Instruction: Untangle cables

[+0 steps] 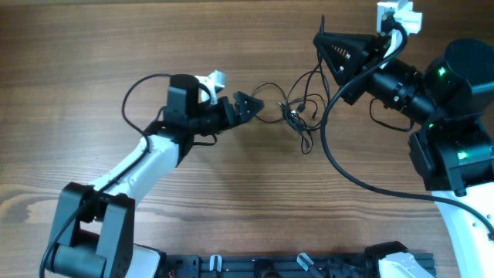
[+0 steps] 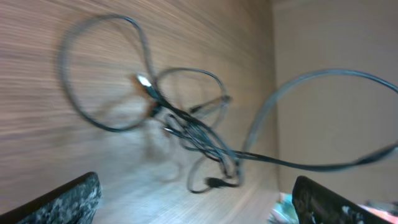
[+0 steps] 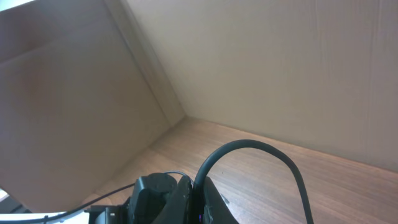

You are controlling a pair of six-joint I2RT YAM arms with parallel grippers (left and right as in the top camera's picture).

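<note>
The left pincer (image 1: 253,106) is opened wide, empty, near the cables (image 1: 293,112); the right pincer (image 1: 323,42) is shut. They may be knotted tighter by a wrong pull.

No text, label, brand, number or sign can be read in any of the three views.
</note>
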